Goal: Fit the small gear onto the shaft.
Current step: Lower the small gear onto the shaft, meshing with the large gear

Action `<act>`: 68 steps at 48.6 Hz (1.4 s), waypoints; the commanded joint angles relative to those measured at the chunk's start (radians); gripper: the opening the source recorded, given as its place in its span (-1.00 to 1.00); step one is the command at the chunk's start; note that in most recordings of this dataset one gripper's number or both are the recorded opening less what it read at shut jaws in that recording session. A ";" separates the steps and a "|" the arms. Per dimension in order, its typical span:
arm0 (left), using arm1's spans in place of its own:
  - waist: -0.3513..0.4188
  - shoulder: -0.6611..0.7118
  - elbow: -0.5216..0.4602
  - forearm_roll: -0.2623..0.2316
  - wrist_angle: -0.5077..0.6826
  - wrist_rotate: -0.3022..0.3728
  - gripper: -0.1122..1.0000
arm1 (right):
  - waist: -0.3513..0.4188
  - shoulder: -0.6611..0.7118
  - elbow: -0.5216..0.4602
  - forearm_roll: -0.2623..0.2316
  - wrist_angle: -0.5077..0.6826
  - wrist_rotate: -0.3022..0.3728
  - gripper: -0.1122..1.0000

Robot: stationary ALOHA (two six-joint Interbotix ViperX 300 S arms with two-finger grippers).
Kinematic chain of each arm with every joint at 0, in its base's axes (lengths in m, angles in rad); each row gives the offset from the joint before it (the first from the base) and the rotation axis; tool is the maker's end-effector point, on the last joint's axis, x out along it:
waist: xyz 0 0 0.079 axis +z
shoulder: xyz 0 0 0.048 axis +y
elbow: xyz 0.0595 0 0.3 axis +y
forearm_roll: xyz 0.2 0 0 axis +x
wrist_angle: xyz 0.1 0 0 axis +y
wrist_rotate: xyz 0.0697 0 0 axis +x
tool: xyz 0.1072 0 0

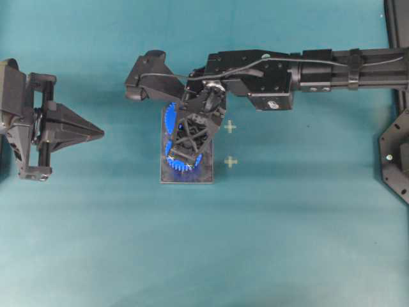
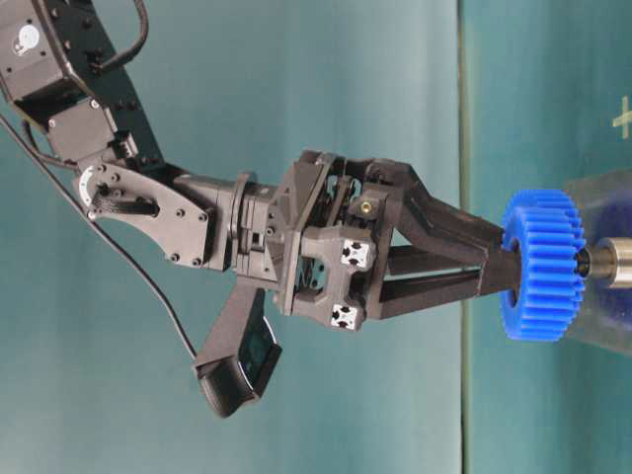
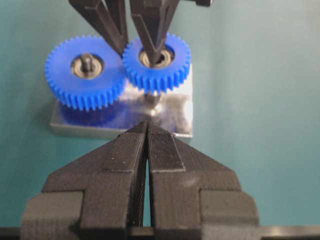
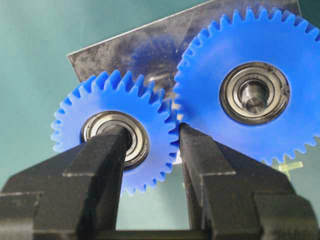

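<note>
My right gripper [image 1: 185, 155] grips the small gear [image 4: 112, 132], with one finger in its silver hub and the other on its teeth. It holds the gear over the grey plate [image 4: 125, 50], at the top of the shaft [image 2: 610, 263]. The shaft shows below the gear in the left wrist view [image 3: 152, 98]. I cannot tell whether the shaft has entered the bore. The small gear [image 3: 157, 62] sits higher than the larger gear. My left gripper [image 1: 101, 133] is shut and empty, left of the plate [image 1: 167, 176].
The larger blue gear [image 4: 255, 92] sits on its own post on the same plate, teeth close to the small gear. Two pale cross marks [image 1: 230, 126] lie on the teal table right of the plate. A black frame [image 1: 396, 160] stands at the right edge.
</note>
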 commanded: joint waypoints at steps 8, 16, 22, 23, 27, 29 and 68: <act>-0.003 -0.009 -0.008 0.002 -0.005 -0.002 -0.80 | 0.020 -0.020 -0.012 -0.015 0.032 -0.003 -0.17; -0.003 -0.015 -0.006 0.002 -0.005 -0.002 -0.80 | 0.021 -0.018 -0.018 -0.015 0.029 -0.006 -0.17; -0.003 -0.021 -0.006 0.002 -0.005 -0.002 -0.80 | 0.021 -0.011 -0.038 -0.015 0.035 -0.011 -0.17; -0.003 -0.021 -0.006 0.002 -0.005 -0.002 -0.80 | 0.021 -0.009 -0.041 -0.014 0.035 -0.011 -0.17; -0.003 -0.028 -0.006 0.002 -0.005 -0.002 -0.80 | 0.021 -0.006 -0.055 -0.012 0.046 -0.011 -0.17; -0.003 -0.029 -0.006 0.002 -0.005 -0.002 -0.80 | 0.021 -0.003 -0.060 -0.011 0.058 -0.011 -0.17; -0.012 -0.038 -0.002 0.002 -0.005 -0.005 -0.80 | 0.044 -0.005 -0.095 -0.009 0.115 0.015 0.61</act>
